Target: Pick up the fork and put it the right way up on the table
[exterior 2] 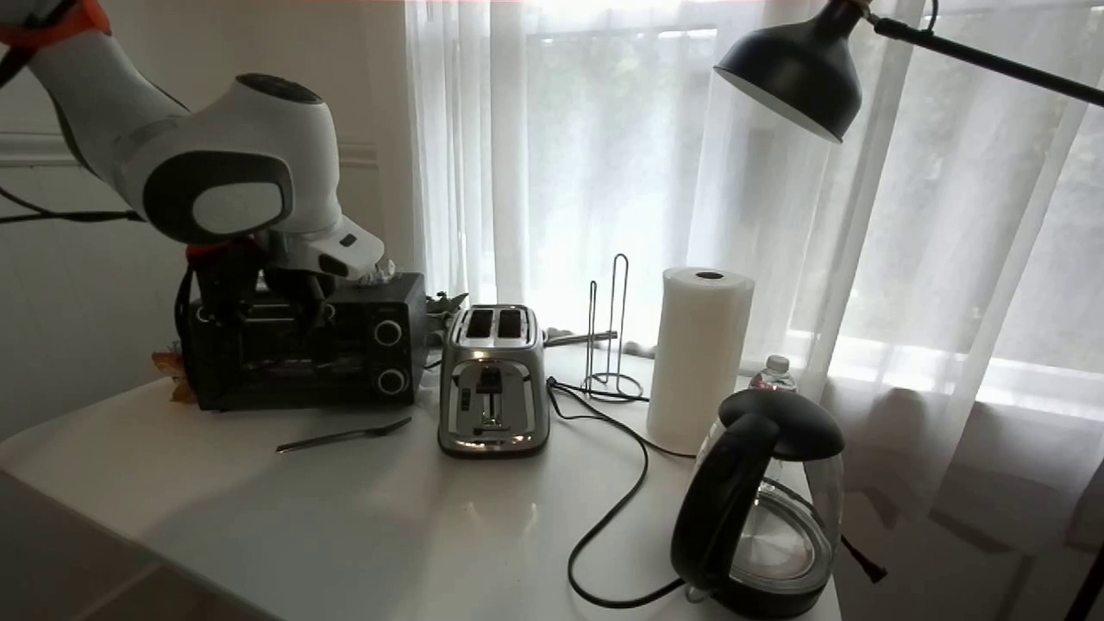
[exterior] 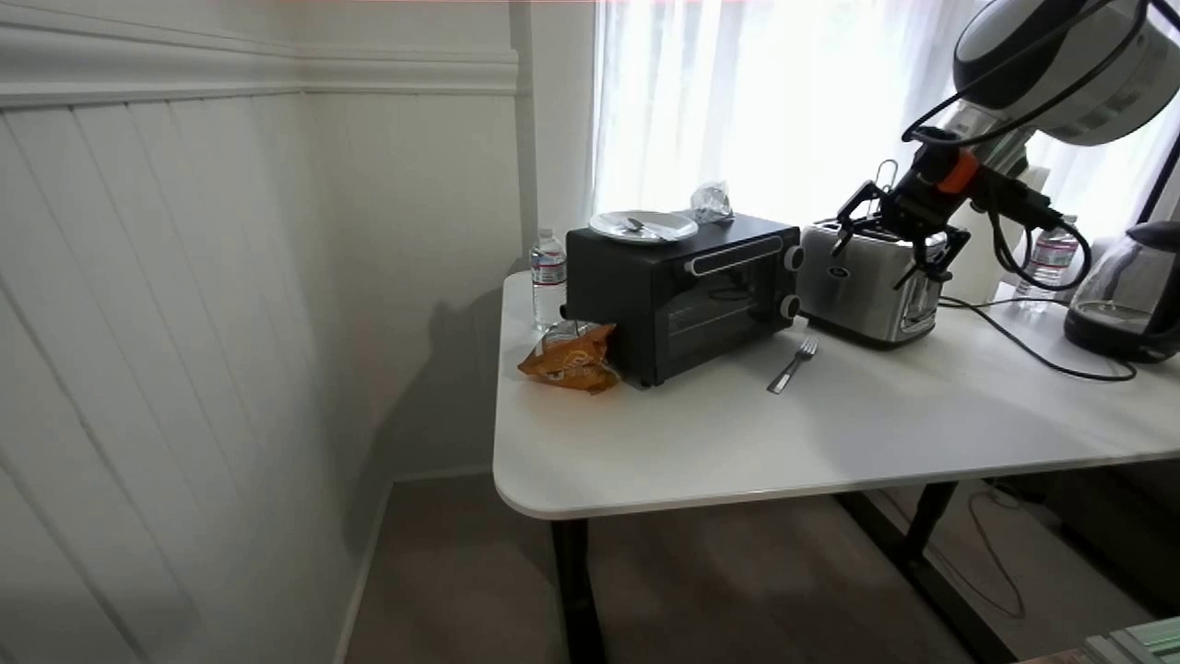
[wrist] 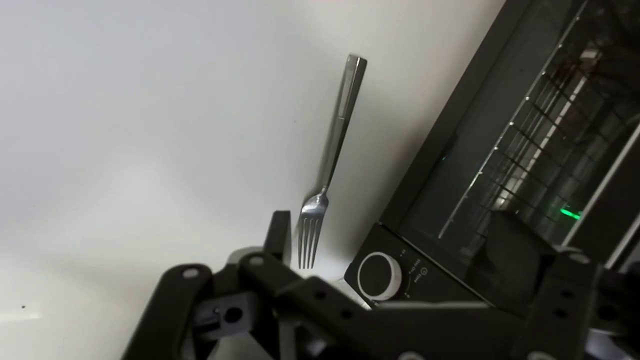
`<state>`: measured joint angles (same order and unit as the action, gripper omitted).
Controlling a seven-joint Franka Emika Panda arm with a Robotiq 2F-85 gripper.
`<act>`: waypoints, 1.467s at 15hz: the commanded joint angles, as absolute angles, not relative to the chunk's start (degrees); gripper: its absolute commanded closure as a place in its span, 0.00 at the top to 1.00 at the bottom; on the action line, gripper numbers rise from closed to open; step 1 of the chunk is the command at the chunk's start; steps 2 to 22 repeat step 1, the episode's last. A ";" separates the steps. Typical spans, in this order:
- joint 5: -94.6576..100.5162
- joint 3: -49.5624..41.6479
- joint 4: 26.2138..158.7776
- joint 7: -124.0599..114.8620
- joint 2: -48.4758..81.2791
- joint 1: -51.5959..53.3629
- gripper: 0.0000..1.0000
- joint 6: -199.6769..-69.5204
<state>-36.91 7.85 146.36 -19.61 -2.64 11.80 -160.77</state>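
While the fork [wrist: 335,150] lies near the toaster oven [exterior: 678,286], the tool [wrist: 392,235] hangs above the table [exterior: 719,443], fingers [wrist: 278,235] spread

Above the pincer [wrist: 392,225], the arm [exterior 2: 302,147] is showing a smooth, bulging wht shell, w/ a blk ring [exterior 2: 164,198] framing a pale oval [exterior 2: 237,209], plus a dark patch [exterior 2: 280,88]. Right behind the pincer, an orange-red band [exterior: 959,172] is standing out against blk; a similar band [exterior 2: 82,26] is circling the arm farther from it. Thin blk cables [exterior: 954,143] are curving loosely abv & beside the pincer. The pincer itself is looking matte blk, all angular bars, w/ round silver screws [wrist: 190,273], small dark holes [wrist: 320,295] & a grey block [wrist: 245,302] on one side. Its fingers [wrist: 278,235] are ending in flat, squarish tips.
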 commanded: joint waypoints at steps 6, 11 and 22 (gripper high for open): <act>-36.67 8.49 146.32 -19.86 -2.51 11.10 1.00 -160.61; -36.67 8.49 146.32 -19.86 -2.51 11.10 1.00 -160.61; -36.67 8.49 146.32 -19.86 -2.51 11.10 1.00 -160.61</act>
